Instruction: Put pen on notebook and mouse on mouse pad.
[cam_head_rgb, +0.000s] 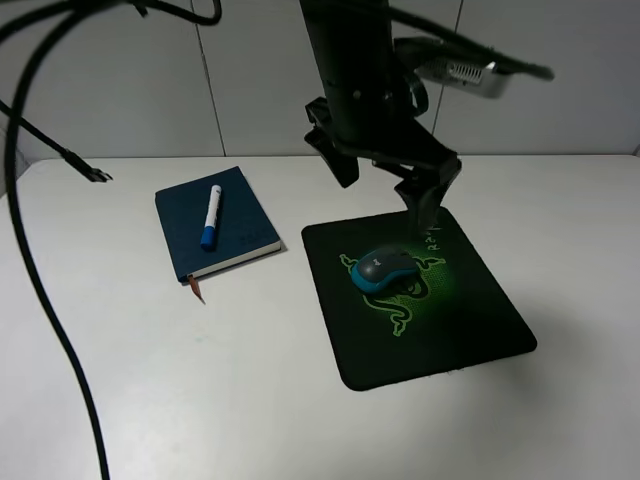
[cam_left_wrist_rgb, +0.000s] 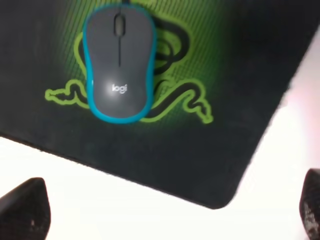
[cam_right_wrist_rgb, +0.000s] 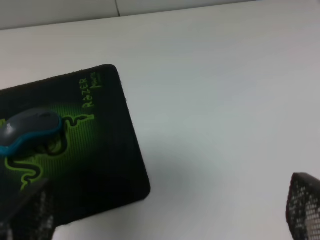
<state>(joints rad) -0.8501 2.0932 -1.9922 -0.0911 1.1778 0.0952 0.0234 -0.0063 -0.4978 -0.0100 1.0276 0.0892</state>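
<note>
Pen (cam_head_rgb: 211, 215) seen lying on notebook (cam_head_rgb: 240, 232), mouse (cam_head_rgb: 382, 268) on mouse pad (cam_head_rgb: 470, 310). Both grippers spread apart, empty; left gripper (cam_left_wrist_rgb: 170, 212) above pad. Risk: mouse nudged off pad if gripper dipped.

You have a white table (cam_head_rgb: 120, 400) with rounded corners, running back to a pale panelled wall. Two things lie directly on it. Take the pad (cam_head_rgb: 480, 330) as your landmark: it is black, rounded at the corners, lying flat and turned a little askew to the table's edges, with a green snake emblem at its middle and green lettering along its far-right edge. The notebook (cam_head_rgb: 240, 215), dark blue with white page edges, lies closed and flat to the left of the pad and slightly farther back, near it but not touching. Its reddish ribbon trails from the near corner onto the table.
</note>
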